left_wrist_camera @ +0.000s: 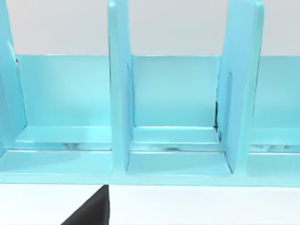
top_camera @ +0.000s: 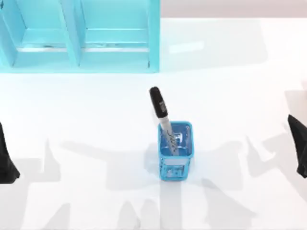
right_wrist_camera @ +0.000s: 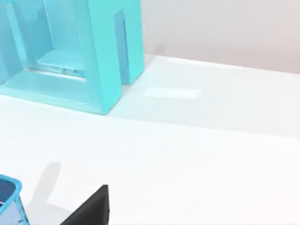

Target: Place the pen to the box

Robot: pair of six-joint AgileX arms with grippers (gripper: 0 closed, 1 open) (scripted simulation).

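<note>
The pen (top_camera: 161, 115) stands in a small blue mesh holder (top_camera: 176, 165) at the table's middle. Its black cap leans up toward the back and left, and its grey-white barrel drops inside the holder. The box (top_camera: 79, 52) is a cyan, open-fronted unit with upright dividers at the back left; its compartments (left_wrist_camera: 173, 159) face the left wrist camera, and its end wall (right_wrist_camera: 105, 56) appears in the right wrist view. My left gripper (top_camera: 5, 160) is parked at the left edge and my right gripper (top_camera: 300, 146) at the right edge, both far from the pen.
A corner of the blue holder (right_wrist_camera: 9, 199) shows in the right wrist view. White tabletop (top_camera: 230, 86) lies open between the holder, the box and both arms. A pale wall rises behind the table.
</note>
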